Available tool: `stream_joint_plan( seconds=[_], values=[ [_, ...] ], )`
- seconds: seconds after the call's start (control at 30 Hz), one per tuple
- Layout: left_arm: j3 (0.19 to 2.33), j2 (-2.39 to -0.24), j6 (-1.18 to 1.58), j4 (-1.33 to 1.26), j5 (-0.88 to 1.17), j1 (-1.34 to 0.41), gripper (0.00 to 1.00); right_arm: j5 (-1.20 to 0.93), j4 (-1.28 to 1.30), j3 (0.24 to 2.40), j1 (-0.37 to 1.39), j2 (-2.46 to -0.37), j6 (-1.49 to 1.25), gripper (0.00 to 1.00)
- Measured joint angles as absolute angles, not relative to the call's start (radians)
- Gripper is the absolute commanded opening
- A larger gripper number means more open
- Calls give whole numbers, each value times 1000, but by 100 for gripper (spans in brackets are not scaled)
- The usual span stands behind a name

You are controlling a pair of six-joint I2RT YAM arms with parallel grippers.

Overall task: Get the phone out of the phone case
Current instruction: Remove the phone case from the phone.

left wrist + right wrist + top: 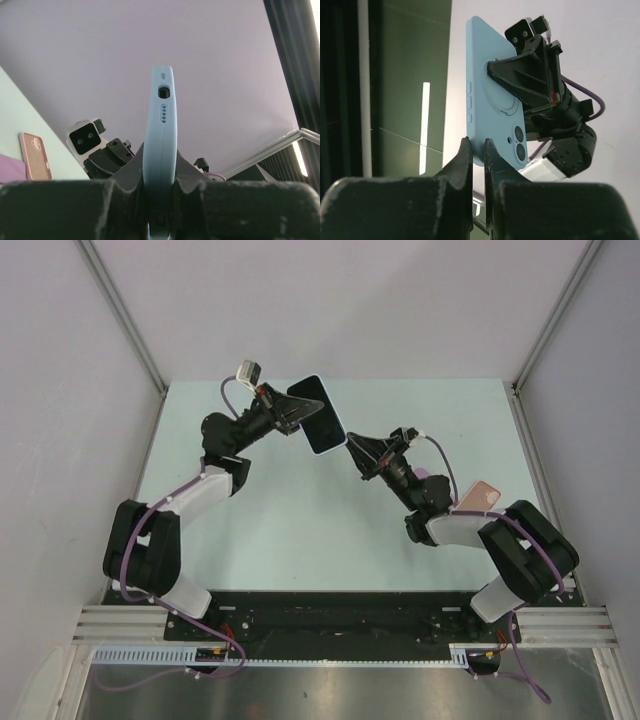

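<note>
The phone (322,418), dark screen up, sits in a light blue case and is held in the air above the back of the table. My left gripper (291,410) is shut on its left part; the left wrist view shows the case (161,125) edge-on between the fingers of that gripper (160,186), port end facing the camera. My right gripper (351,445) meets the phone's near right corner. In the right wrist view its jaws (478,146) are nearly closed on the case's lower edge (492,90), next to the two camera holes. My left gripper (520,82) clamps the case's back.
A pink phone case (481,496) lies on the pale green table (300,520) at the right, beside my right arm; it also shows in the left wrist view (34,155). Grey walls enclose the table on the left, back and right.
</note>
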State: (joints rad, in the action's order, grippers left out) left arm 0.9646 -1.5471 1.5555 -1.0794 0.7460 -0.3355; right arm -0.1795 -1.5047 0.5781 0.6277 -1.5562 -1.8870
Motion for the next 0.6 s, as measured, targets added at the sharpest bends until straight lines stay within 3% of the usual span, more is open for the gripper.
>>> stream_joint_plan(
  seconds=[0.47, 0.5, 0.53, 0.6],
  values=[
    [977, -1398, 1571, -1117, 751, -417, 0, -234, -1329, 624, 696, -1663, -1839, 0],
    [978, -1393, 1570, -1117, 751, -415, 0, -247, -1319, 620, 691, -1649, -1818, 7],
    [981, -1391, 1570, -1116, 751, -413, 0, -259, -1303, 615, 681, -1628, -1796, 26],
    [987, -1391, 1569, -1103, 752, -412, 0, -291, -1230, 607, 652, -1560, -1744, 41]
  ],
)
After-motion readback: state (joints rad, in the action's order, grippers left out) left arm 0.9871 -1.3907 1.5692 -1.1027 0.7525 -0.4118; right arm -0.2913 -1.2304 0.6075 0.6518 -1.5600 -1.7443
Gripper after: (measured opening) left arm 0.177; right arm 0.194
